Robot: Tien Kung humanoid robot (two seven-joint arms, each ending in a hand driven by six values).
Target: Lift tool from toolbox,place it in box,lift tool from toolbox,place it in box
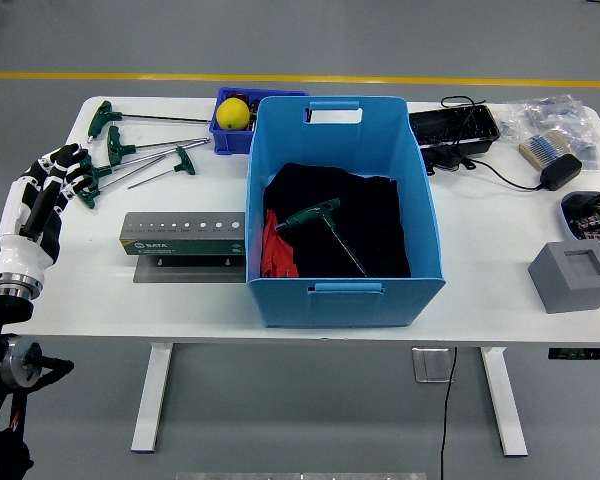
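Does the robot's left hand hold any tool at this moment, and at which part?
No. The left hand is empty, fingers loosely extended at the table's left edge, beside the green-handled wrenches.

The left arm (5,340) is cut off by the picture's left edge and bottom corner — its left hand (42,200) covers one green tool handle; a circuit tray (595,212) runs off the right edge — print on the grey tool holder (182,233) reads "SATA"

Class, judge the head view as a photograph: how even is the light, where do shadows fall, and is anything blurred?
Head view: light is even and soft; a faint shadow lies under the tool holder; the blue box has a dark interior, yet the T-handle tool reads sharply; the left hand shows no blur.
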